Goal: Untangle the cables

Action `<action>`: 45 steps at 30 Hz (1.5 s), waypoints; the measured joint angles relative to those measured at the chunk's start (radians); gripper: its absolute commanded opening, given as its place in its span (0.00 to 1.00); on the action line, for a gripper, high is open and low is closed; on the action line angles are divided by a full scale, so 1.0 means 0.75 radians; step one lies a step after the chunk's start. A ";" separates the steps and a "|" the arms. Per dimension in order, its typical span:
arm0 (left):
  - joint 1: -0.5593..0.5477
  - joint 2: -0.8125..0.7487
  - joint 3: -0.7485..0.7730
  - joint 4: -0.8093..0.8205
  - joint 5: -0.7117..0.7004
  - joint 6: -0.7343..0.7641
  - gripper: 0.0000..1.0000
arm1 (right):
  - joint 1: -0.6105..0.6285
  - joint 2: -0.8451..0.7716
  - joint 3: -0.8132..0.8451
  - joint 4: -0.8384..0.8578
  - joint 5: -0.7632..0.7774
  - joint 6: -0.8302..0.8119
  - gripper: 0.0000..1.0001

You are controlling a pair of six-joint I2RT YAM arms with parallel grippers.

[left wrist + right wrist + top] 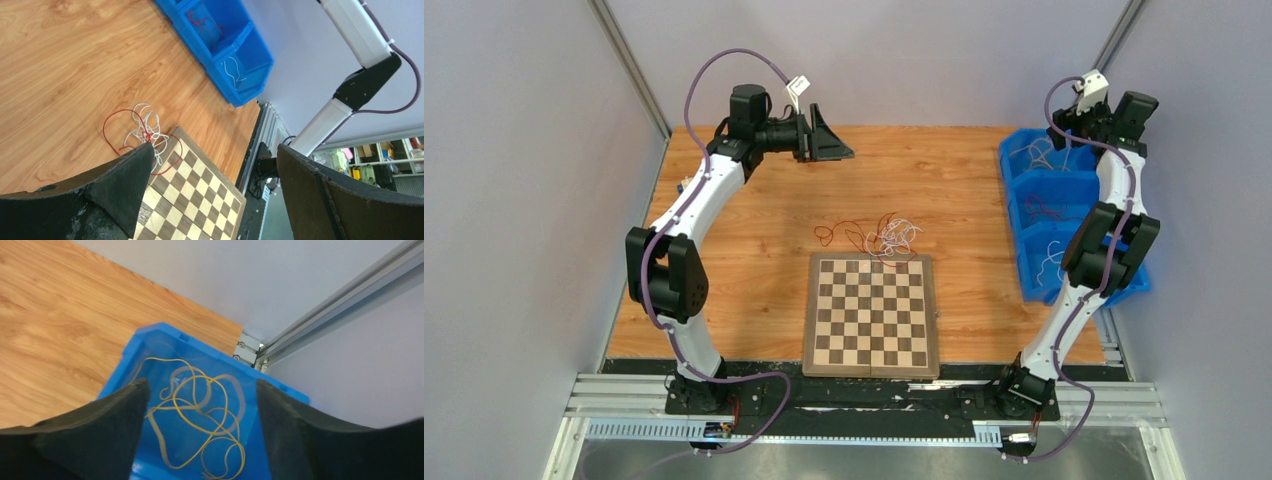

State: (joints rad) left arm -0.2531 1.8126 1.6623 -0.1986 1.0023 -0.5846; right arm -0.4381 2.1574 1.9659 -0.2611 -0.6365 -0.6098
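Observation:
The cables [879, 237] lie as a small tangle of red and white wires on the wooden table, just beyond the chessboard's far edge. The left wrist view shows the same tangle [145, 131] below my left finger. My left gripper [832, 140] hangs open high over the far left of the table, well away from the tangle, with nothing between its fingers [214, 150]. My right gripper [1076, 128] hovers over the far blue bin, open and empty [201, 385]. Loose yellow wires [200, 415] lie on the bin floor beneath it.
A chessboard [871, 313] lies at the table's near middle. Three blue bins [1014, 215] stand in a row along the right edge; the middle one holds red wires [202, 22], the near one white wires [232, 70]. Aluminium frame posts stand at the back corners.

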 measured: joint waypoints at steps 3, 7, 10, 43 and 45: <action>0.001 -0.005 -0.022 0.000 0.000 0.009 1.00 | -0.003 -0.079 -0.007 -0.047 -0.028 0.042 0.93; 0.001 -0.025 -0.085 -0.007 -0.004 0.023 1.00 | 0.008 -0.220 0.001 -0.133 -0.091 0.073 0.93; 0.004 -0.058 -0.143 -0.018 -0.009 0.043 1.00 | 0.035 -0.303 0.013 -0.236 -0.132 0.072 0.89; -0.035 0.172 -0.310 -0.331 -0.099 0.624 0.77 | 0.906 -0.163 -0.646 -0.565 -0.164 -0.180 0.02; -0.056 0.226 -0.231 -0.389 -0.172 0.741 0.77 | 0.907 -0.163 -0.652 -0.562 -0.164 -0.188 0.00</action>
State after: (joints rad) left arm -0.2951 1.9820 1.4891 -0.4900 0.8734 -0.0288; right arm 0.2420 2.0350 1.4769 -0.6823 -0.7593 -0.7506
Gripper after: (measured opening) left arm 0.772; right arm 0.046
